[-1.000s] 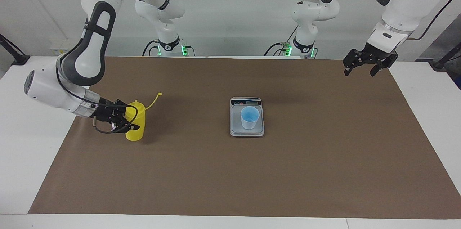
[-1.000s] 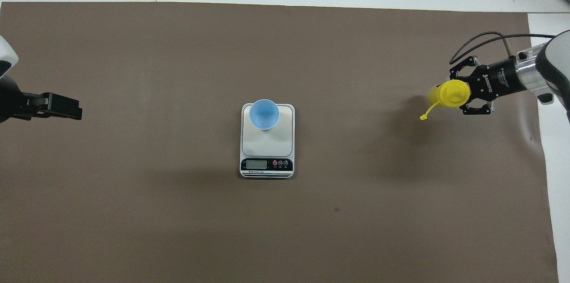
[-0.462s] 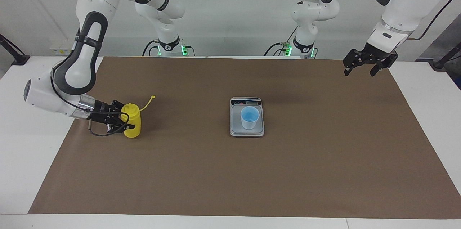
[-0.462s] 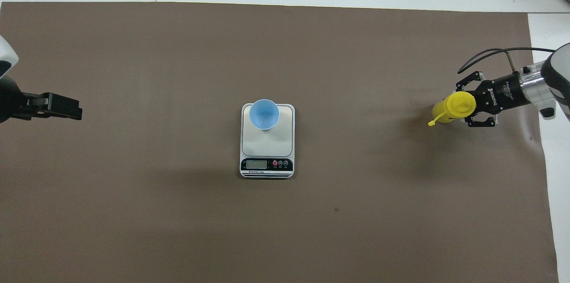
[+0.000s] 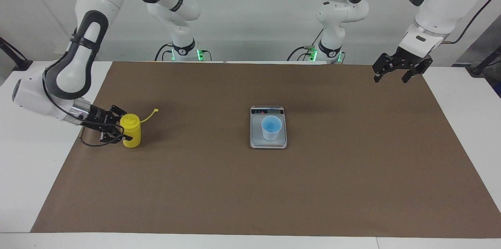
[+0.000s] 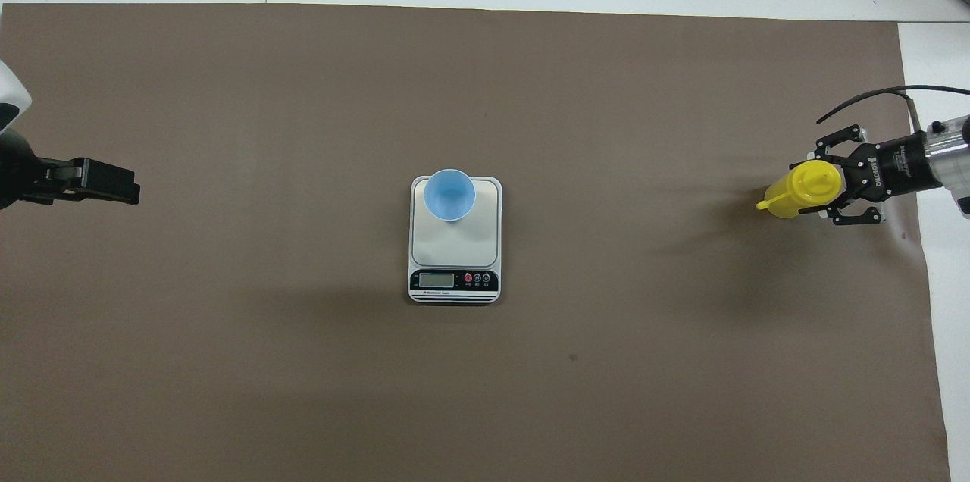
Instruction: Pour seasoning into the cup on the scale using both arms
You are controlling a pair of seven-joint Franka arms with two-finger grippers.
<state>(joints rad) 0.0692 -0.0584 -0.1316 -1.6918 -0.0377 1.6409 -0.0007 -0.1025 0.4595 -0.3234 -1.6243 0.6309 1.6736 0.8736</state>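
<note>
Right gripper [image 5: 121, 133] jaws grasping the seasoning [image 5: 131, 136] low on desk [image 5: 352, 186], its spouted cap on; a fast swing toward the cup [image 5: 271, 127] could spill. Left gripper [image 5: 395, 73] waits, jaws released.

Glossy yellow plastic seasoning bottle [image 5: 131, 135], smooth plastic cup [image 5: 271, 127], matt brown paper sheet [image 5: 352, 170]
</note>
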